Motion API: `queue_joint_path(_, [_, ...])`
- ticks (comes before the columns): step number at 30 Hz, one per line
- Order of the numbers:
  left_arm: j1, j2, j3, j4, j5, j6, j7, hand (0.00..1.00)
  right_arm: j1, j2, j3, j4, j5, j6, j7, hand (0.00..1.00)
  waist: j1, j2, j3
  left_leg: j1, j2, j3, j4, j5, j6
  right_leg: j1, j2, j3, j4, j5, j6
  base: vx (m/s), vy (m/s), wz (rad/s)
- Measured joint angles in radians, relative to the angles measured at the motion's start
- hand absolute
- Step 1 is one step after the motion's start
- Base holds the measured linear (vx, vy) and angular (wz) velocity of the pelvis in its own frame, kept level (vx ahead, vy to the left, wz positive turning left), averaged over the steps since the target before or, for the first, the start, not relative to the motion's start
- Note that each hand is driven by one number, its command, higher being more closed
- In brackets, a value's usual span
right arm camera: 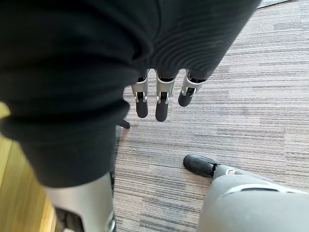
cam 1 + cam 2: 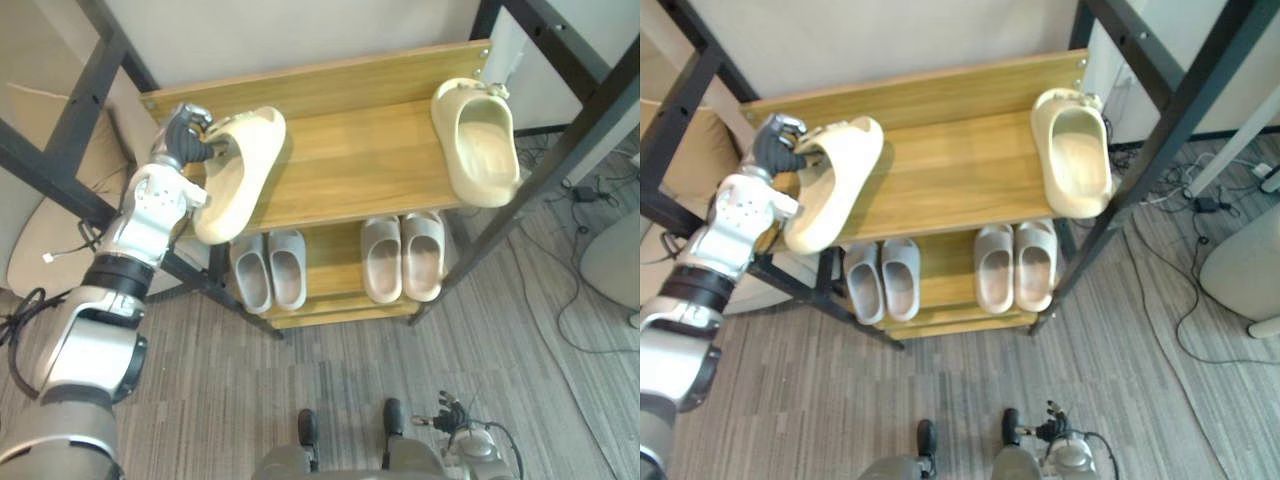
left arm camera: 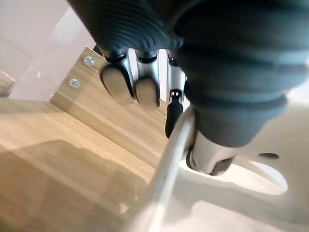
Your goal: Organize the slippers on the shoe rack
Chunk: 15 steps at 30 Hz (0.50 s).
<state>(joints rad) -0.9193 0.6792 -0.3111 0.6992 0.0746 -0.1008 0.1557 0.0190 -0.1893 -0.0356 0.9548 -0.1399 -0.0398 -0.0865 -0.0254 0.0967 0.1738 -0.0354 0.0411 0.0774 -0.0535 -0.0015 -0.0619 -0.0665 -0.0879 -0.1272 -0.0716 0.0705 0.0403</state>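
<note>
Top-shelf slippers point(image 2: 480, 150) coloured cream; lower pairs point(image 2: 382, 258) pale grey; shoe rack point(image 2: 360, 160) honey wood-grained, black-framed; floor point(image 2: 300, 370) patterned in grey stripes.

Cream slipper point(image 2: 238, 170) tilted on shoe rack point(image 2: 350, 165)

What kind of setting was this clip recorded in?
Probably an indoor lab or office corner: a wooden shoe rack holding slippers, grey carpet, loose cables beside a black metal frame.

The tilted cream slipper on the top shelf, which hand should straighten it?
Left. The left hand grips that slipper at the shelf's left end; the right hand hangs open above the floor.
</note>
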Motion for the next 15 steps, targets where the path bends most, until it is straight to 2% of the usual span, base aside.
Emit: queue_joint_path(15, [-0.025, -0.076, 0.007, -0.025, -0.018, 0.005, 0.041, 1.00, 0.000, 0.006, -0.001, -0.004, 0.024, 0.001, -0.004, 0.00, -0.028, 0.000, 0.000, 0.001, 0.000, 0.009, -0.003, 0.000, 0.000, -0.006, 0.000, 0.016, -0.002, 0.004, 0.002, 0.00, 0.000, -0.01])
